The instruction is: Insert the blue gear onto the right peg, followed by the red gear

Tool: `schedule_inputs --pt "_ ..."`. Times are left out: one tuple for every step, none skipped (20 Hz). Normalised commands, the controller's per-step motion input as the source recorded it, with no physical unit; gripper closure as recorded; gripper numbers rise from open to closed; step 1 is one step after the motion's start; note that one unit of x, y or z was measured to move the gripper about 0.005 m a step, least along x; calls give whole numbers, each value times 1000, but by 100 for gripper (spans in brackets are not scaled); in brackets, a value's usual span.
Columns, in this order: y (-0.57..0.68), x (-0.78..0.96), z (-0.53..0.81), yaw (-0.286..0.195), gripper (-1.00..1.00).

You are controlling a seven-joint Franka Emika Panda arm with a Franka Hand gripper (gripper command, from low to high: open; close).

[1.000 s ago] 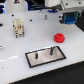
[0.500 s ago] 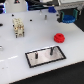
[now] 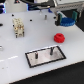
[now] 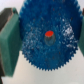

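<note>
My gripper [image 3: 65,18] is shut on the blue gear [image 3: 65,22] and holds it in the air at the exterior view's upper right. In the wrist view the blue gear [image 4: 47,42] fills the frame between the two teal fingers [image 4: 9,42], and a red spot shows through its centre hole. The red gear [image 3: 60,37] lies flat on the white table, below the held gear. The grey plate [image 3: 45,59] lies nearer the front. Its right peg [image 3: 50,50] and left peg [image 3: 36,53] stand upright and bare.
A white and tan block-like object [image 3: 18,26] stands at the exterior view's left. A short light grey post [image 3: 44,15] stands off the plate near the back. The table's near edge runs along the bottom.
The gripper with the blue gear has shifted slightly lower in the exterior view. The red gear and the plate have not moved.
</note>
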Motion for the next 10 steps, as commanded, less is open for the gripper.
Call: schedule_inputs --pt "-288 785 218 0 100" --pt "-292 774 196 0 100" --pt "-289 791 197 0 100" --pt "-293 790 199 0 100" --pt "-274 800 173 0 100" --pt "-297 771 172 0 100" --pt "-284 762 125 0 100" --pt "-284 750 124 0 100" --pt "-312 740 118 0 100" --pt "-290 709 75 0 100"
